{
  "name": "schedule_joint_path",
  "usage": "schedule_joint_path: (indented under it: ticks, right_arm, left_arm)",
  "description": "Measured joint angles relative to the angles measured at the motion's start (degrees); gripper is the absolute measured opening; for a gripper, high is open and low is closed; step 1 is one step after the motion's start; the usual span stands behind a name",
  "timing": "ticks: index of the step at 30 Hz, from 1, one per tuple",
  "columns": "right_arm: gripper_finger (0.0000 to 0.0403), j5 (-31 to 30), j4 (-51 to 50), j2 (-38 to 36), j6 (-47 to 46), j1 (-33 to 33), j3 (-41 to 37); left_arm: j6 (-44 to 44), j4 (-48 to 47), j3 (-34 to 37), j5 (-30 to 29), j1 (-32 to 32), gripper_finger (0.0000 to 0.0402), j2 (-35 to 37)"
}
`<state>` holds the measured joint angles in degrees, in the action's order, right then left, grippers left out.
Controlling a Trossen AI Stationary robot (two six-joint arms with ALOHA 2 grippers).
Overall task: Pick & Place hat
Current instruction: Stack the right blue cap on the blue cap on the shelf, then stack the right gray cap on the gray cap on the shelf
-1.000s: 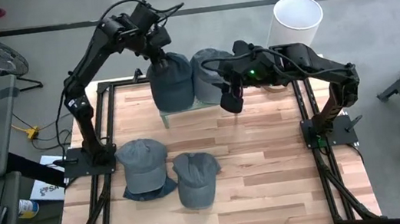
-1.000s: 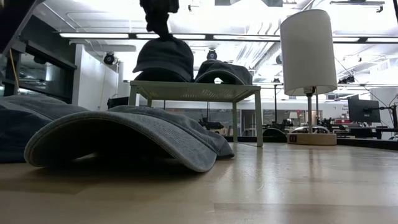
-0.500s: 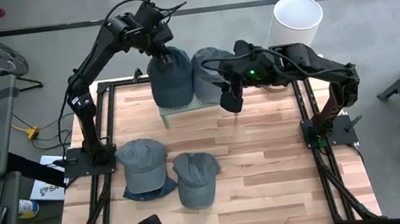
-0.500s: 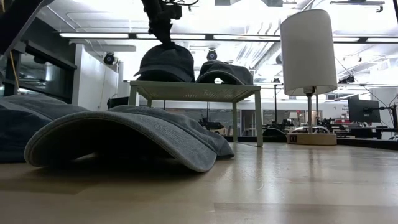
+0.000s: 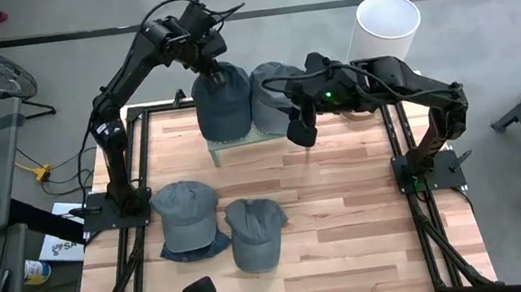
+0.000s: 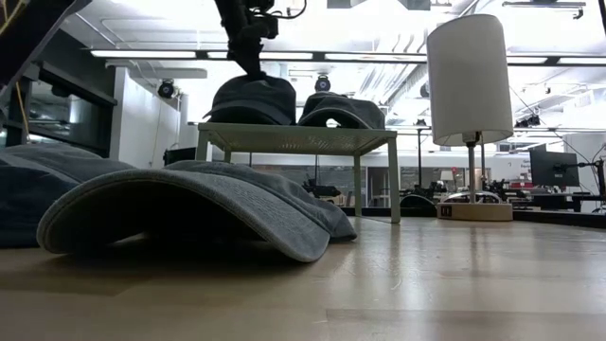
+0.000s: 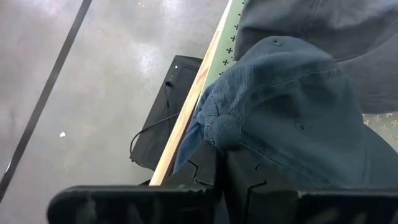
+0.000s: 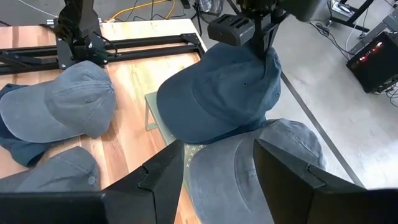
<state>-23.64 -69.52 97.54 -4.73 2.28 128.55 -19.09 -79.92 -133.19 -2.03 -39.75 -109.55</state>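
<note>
Wooden tabletop (image 5: 340,216) carries a small green stand (image 5: 240,147) at its far edge, with two grey hats and a dark blue one lying loose near the front. On the stand a dark blue hat (image 5: 222,106) sits beside a grey hat (image 5: 269,94). Left gripper (image 5: 207,64) is clamped on the dark blue hat's back edge, while the right gripper (image 5: 301,129) hovers spread apart just in front of the stand, grasping nothing.

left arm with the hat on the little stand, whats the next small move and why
Probably open the jaws and lift clear. The left gripper is shut on the back edge of the dark blue hat, which already sits on the small green stand beside a grey hat. In the low view the crown looks settled on the stand top. The right gripper waits open nearby.
</note>
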Motion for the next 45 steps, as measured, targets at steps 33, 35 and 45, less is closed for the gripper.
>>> schedule_joint_path:
  ticks: [33,35,45]
  right_arm:
    - [0.0185,17.1,-0.3,1.7,3.5,-0.9,0.0]
    - [0.0185,18.0,-0.3,2.9,3.5,-1.6,0.0]
    - [0.0184,22.9,-1.3,13.4,2.0,-6.1,0.0]
  left_arm:
    - [8.4,-2.3,0.0,-9.3,4.9,0.0304,11.6]
    - [9.2,-3.3,0.0,-9.3,6.9,0.0304,13.0]
    - [14.4,-10.4,0.0,-15.3,17.2,0.0305,17.3]
